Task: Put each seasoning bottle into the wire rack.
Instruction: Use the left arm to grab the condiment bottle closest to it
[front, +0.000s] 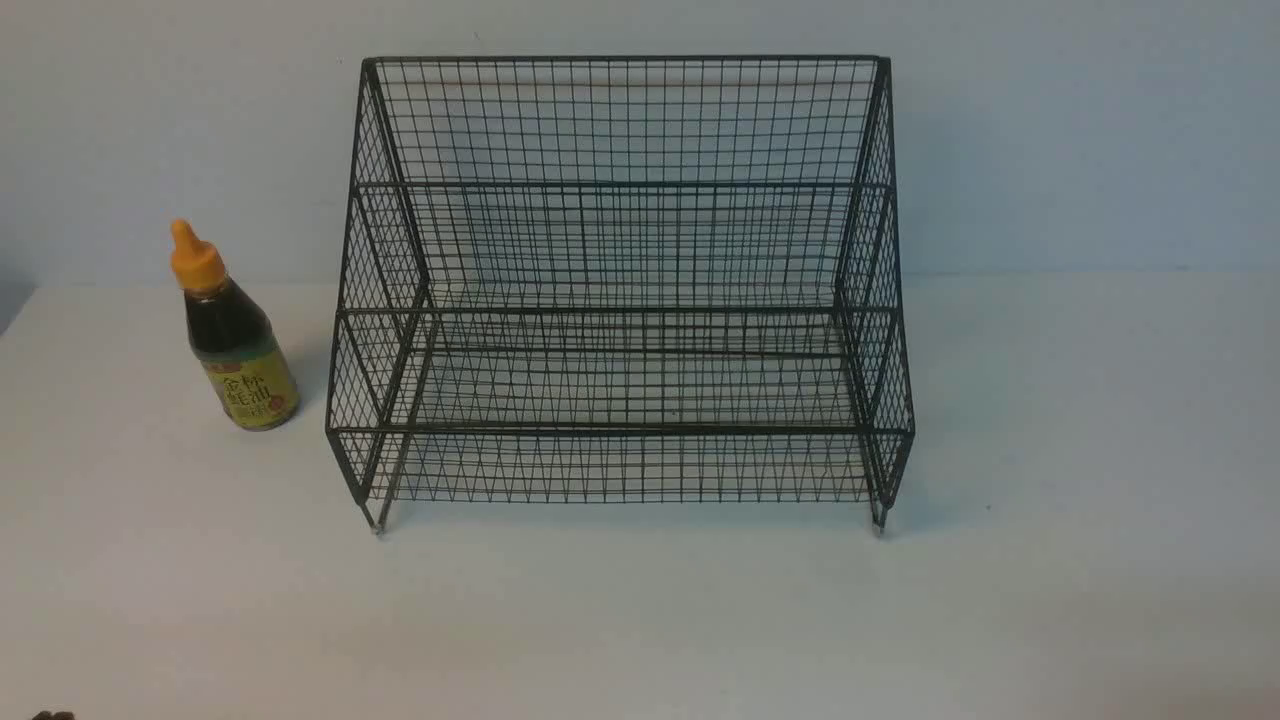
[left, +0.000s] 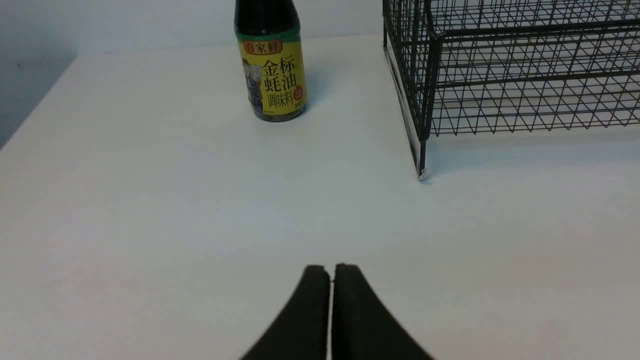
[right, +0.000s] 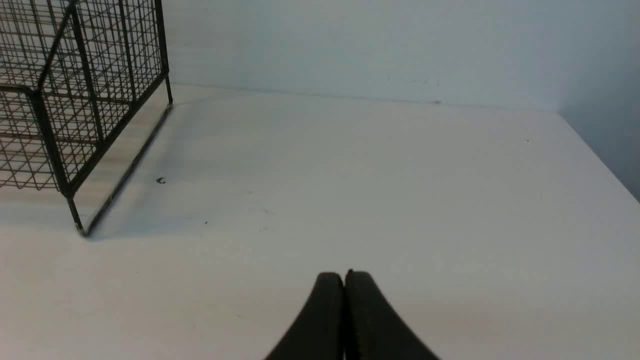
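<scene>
**Bottle beside the rack, both claws closed**

Your small seasoning bottle (front: 232, 335) — dark liquid, orange pointed cap, yellow-green label — stands upright on the white worktop (front: 640, 620). It is just left of the large black two-tier wire rack (front: 620, 300) and does not touch it. Your left claw (left: 330, 272) and right claw (right: 344, 280) both hang over bare worktop, fingers pressed together, well apart from bottle and rack.

Black square-grid mesh of the wire rack (front: 620, 185), seasoning bottle (front: 232, 345) dark brown, its cap (front: 195, 258) orange, its label (front: 252, 392) yellow edged green with dark Chinese characters, plain white bench (front: 640, 620), pale blue-grey wall (front: 1080, 140), my left gripper (left: 330, 272) matte black, my right gripper (right: 344, 280) the same black.
</scene>
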